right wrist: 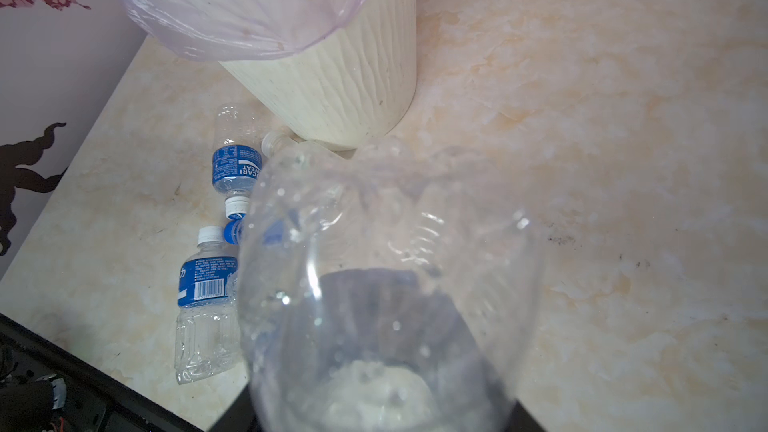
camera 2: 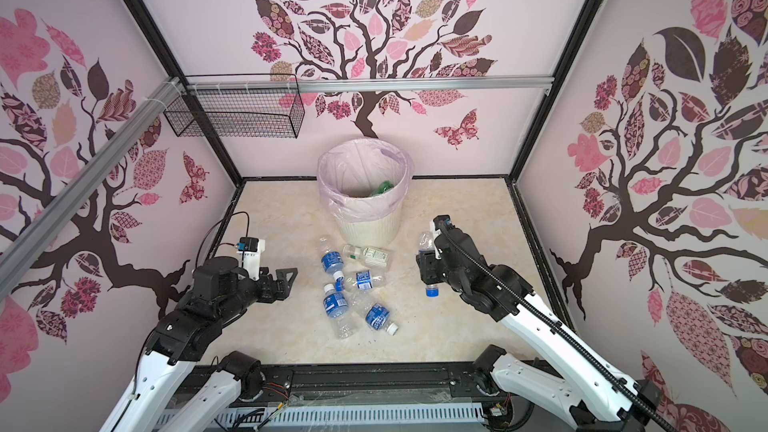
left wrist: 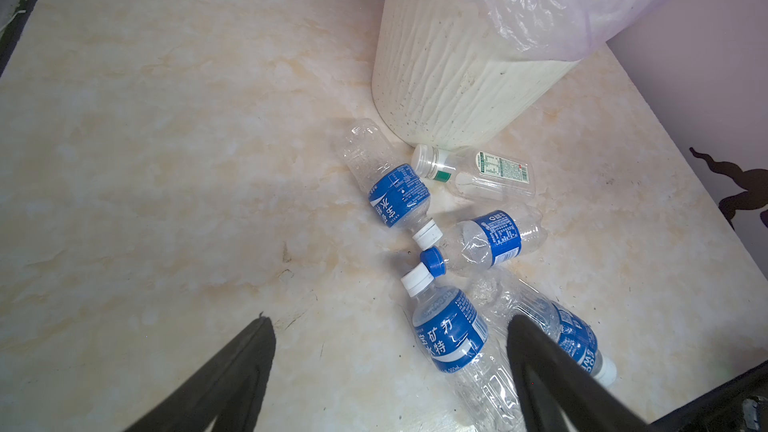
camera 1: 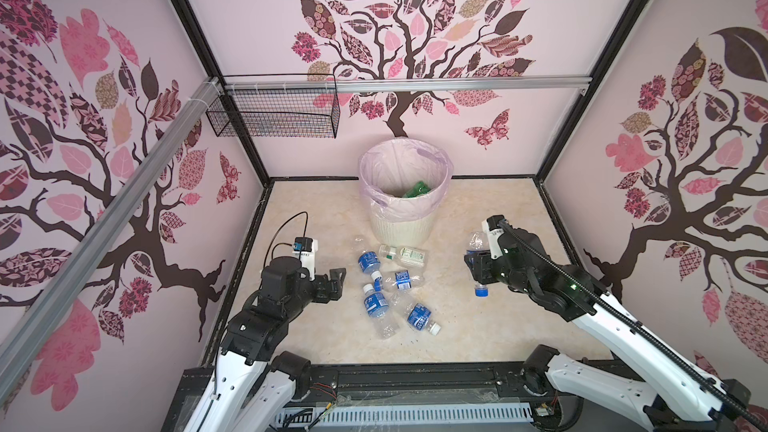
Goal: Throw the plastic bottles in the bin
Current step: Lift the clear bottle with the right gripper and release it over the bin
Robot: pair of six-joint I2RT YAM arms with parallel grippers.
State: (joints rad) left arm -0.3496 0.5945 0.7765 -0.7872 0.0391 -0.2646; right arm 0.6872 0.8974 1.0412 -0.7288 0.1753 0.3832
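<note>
Step in hand, by my read: carry to the bin, one bottle already gripped. Nearest the rig, the left end effector [camera 1: 335,283] has its jaws spread wide with nothing between them, just left of the loose bottles [camera 1: 398,280]. The right end effector [camera 1: 478,267] is closed narrow around the middle of the held bottle [camera 1: 476,243], a clear one with a blue label, well apart from the pile on its left. Its long axis runs near-to-far in both top views, with the blue cap [camera 1: 481,291] at the near end and the clear base pointing toward the back wall (how steeply it tilts, and whether it's off the surface [camera 1: 511,326], I cannot tell). The right wrist view is mostly filled by its clear body. Five loose bottles lie flat mid-surface, caps pointing every which way. The farthest, a green-label bottle [camera 1: 409,257], is just beside the bin's base. Beyond them stands the bin [camera 1: 399,228], upright with a pink liner [camera 1: 374,184] folded over the rim and a green bottle [camera 1: 417,190] already inside. The next move calls for raising the held bottle above the rim, swinging it left and farther back over the opening, then opening the jaws. The mouth looks far wider than the bottle, so orientation shouldn't matter much.
</note>
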